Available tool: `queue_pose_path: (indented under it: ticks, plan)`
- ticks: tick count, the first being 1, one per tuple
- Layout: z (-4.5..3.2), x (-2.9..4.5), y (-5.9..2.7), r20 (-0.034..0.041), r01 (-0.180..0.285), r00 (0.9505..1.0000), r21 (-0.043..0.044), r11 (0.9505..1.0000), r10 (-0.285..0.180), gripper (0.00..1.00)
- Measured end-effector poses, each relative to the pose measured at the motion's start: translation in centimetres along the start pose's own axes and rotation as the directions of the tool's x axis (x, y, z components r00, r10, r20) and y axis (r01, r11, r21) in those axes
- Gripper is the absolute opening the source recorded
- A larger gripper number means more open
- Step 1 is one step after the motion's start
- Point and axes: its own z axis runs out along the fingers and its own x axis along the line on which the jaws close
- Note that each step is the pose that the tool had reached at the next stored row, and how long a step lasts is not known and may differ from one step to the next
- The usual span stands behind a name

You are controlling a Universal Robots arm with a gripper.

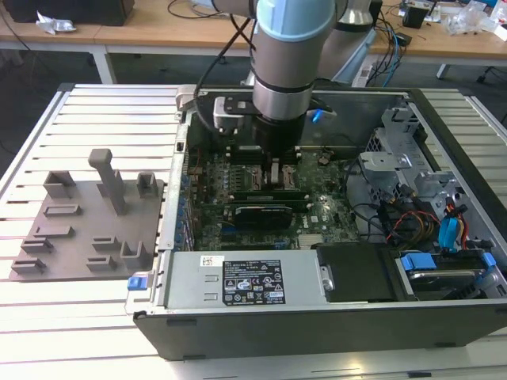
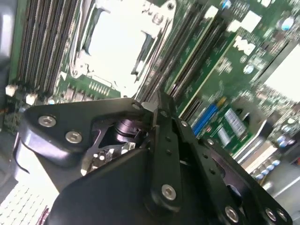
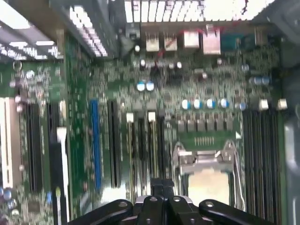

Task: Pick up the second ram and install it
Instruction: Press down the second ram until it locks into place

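Note:
Inside the open computer case (image 1: 444, 150), my gripper (image 1: 281, 176) reaches down onto the green motherboard (image 1: 325, 214). It stands at the memory slots beside the CPU socket (image 3: 206, 178). The second ram (image 3: 152, 150) is a thin stick standing in a slot, with a white clip at its far end. In the exterior view this ram (image 1: 265, 192) lies as a dark strip just below the gripper. Both wrist views show the fingers pressed together, gripper (image 3: 161, 187) (image 2: 158, 104), with the tips near the middle of the stick. Whether they touch it or hover just above is unclear.
A grey holder plate (image 1: 87, 222) with upright blocks lies on the slatted table at the exterior view's left. Around the slots are a black card (image 1: 265, 214), the power supply (image 1: 245, 281), a drive cage (image 1: 396, 166) and loose cables (image 1: 412, 222). A neighbouring slot holds another stick (image 3: 130, 150).

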Motion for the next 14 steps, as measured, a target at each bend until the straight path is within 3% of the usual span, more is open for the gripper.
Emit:
queue_pose_path:
  ticks: [1, 2, 3, 4, 6, 7, 8, 11, 14]
  plan:
    - [-0.01, -0.03, -0.58, -0.0008, 0.000, 1.0000, -0.0051, 1.0000, 0.000, 0.10]
    - [-0.02, -0.14, -1.63, -0.0224, -0.001, 0.9997, -0.0136, 0.9999, 0.001, 0.10]
    - [-0.02, -0.48, -1.82, -0.0673, -0.003, 0.9977, -0.0132, 0.9999, 0.002, 0.10]
    - [0.00, -0.90, -1.80, -0.0826, -0.003, 0.9966, -0.0123, 0.9999, 0.002, 0.10]
    - [-0.31, -1.26, -1.61, -0.0825, -0.003, 0.9966, -0.0113, 0.9999, 0.002, 0.10]
    - [-0.81, -1.30, -1.53, -0.0820, -0.003, 0.9966, -0.0086, 1.0000, 0.002, 0.10]
    - [-2.01, -1.35, -1.51, -0.0819, -0.003, 0.9966, -0.0063, 1.0000, 0.002, 0.10]
    - [-3.68, -1.42, -1.47, -0.0819, -0.003, 0.9966, -0.0059, 1.0000, 0.002, 0.10]
    - [-3.75, -1.42, -1.47, -0.0819, -0.003, 0.9966, -0.0060, 1.0000, 0.002, 0.10]
